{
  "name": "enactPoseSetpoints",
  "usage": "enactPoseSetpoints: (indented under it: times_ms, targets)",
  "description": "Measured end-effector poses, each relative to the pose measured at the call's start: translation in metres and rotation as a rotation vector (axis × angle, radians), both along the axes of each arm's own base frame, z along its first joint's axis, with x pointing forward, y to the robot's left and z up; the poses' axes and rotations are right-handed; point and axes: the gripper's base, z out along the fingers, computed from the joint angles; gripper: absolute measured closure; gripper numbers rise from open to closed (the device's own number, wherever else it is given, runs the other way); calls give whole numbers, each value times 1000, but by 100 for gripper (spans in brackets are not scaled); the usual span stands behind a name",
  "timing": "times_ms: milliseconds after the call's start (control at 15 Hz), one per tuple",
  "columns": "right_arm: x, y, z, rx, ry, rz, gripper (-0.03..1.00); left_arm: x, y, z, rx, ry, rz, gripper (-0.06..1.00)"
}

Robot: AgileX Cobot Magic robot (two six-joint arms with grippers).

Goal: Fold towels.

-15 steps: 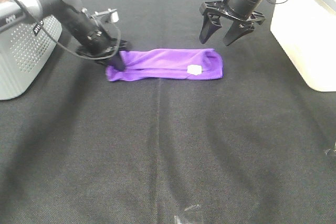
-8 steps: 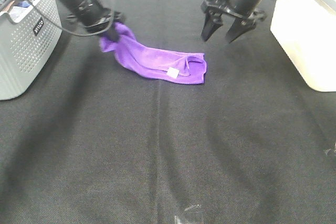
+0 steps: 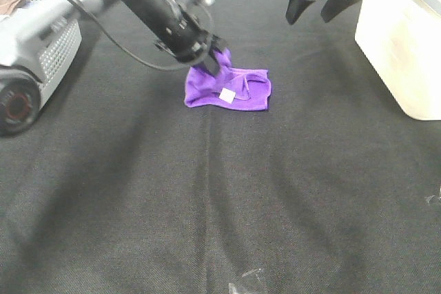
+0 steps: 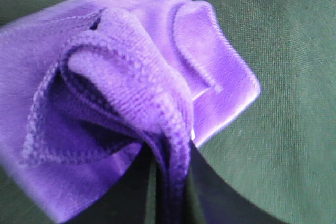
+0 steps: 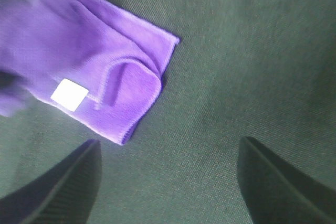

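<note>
Low and slanted, left pincer [image 3: 212, 60] clamps the purple towel [image 3: 241, 93] edge over the bench [image 3: 207, 191]; right pincer [image 3: 308, 18] hangs raised, fingers apart.

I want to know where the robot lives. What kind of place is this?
Probably a robot lab workbench, not a home: a table covered in black cloth, the left gripper pinching a fuzzy purple towel, the right gripper hanging open, and a grey perforated basket at the side.
</note>
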Motion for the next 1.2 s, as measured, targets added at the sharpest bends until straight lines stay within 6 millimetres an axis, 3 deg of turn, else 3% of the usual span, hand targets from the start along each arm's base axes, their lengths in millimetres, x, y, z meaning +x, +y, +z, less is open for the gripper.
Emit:
enactPoseSetpoints:
  times_ms: [133,333,467,600,733,867,1000,1200]
  targets:
    - [-2,0,6,10,-8,1,25,0,-12,0,-52,-29,22,79]
    - [-5,1,16,28,-26,1,25,-10,-45,-4,-179,-5,16,40]
    - [-11,0,33,41,-58,1,25,-19,-64,-6,-220,5,-4,32]
    - [-18,-1,52,54,-94,3,25,-20,-68,-2,-241,-18,-20,31]
    - [-19,-1,54,56,-98,3,25,-17,-62,12,-256,-49,-28,31]
    - [-19,-1,54,55,-97,3,25,-13,-51,40,-282,-111,-45,31]
    - [-22,-2,62,58,-112,4,25,-4,-24,68,-269,-181,-33,31]
    - [-30,-5,80,52,-151,-4,25,14,28,56,-33,-119,168,28]
